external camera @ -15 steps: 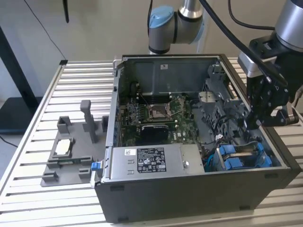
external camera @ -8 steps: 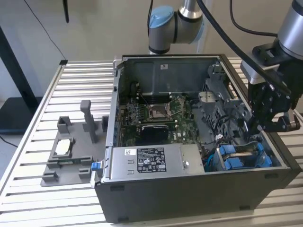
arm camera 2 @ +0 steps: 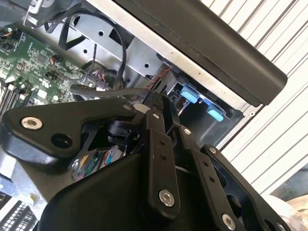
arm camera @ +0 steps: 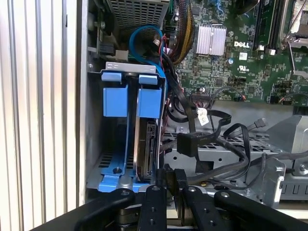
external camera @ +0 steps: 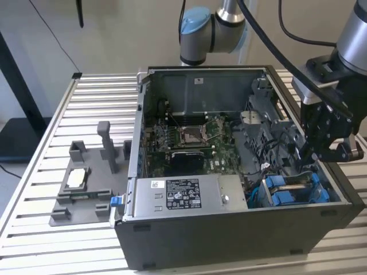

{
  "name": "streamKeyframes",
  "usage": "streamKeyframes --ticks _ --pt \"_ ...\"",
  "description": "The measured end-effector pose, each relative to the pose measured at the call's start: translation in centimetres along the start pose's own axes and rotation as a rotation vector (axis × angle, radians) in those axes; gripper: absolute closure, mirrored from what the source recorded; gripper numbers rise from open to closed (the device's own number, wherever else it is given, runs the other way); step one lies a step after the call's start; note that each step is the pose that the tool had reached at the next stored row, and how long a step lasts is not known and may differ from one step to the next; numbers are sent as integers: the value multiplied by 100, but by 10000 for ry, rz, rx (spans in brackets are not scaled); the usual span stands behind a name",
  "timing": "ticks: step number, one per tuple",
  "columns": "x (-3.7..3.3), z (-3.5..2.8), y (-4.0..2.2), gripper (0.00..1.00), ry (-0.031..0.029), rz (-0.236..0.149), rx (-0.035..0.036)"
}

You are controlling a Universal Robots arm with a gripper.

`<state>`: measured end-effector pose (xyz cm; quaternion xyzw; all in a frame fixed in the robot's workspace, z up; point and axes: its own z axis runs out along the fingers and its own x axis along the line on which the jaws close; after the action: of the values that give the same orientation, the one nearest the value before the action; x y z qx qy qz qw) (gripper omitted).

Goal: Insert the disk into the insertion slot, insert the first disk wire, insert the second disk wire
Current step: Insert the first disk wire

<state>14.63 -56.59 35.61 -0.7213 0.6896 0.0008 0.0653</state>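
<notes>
The disk (arm camera: 146, 144) stands edge-on in its blue carrier inside the insertion slot (arm camera: 115, 98), a grey metal bay with blue guides at the case's corner. In the exterior view the disk (external camera: 295, 187) sits in the slot (external camera: 275, 197) at the case's front right. My gripper (external camera: 312, 157) reaches down into the case just above it. In both wrist views the gripper (arm camera: 168, 175) (arm camera 2: 151, 101) has its fingers close together on a black disk wire connector beside the disk's end. A second black wire connector (arm camera: 187, 143) lies loose among the cables next to the bay.
The open computer case (external camera: 229, 240) stands on a slatted metal table (external camera: 57, 246). Inside are the motherboard (external camera: 189, 137), the power supply (external camera: 183, 195) and tangled black cables (arm camera: 226, 139). A grey fixture (external camera: 86, 189) with a small silver chip lies on the exterior view's left.
</notes>
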Motion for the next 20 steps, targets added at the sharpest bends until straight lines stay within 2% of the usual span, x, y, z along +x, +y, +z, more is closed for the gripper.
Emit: streamKeyframes --ticks 1,3,5,14,20 --pt "0 0 0 81 0 0 -1" --pt "-1 2 -1 81 -5 4 -59" --pt "0 1 1 81 -4 9 -85" --pt "1 7 1 81 -2 32 -101" --pt "37 34 5 81 12 201 -122"
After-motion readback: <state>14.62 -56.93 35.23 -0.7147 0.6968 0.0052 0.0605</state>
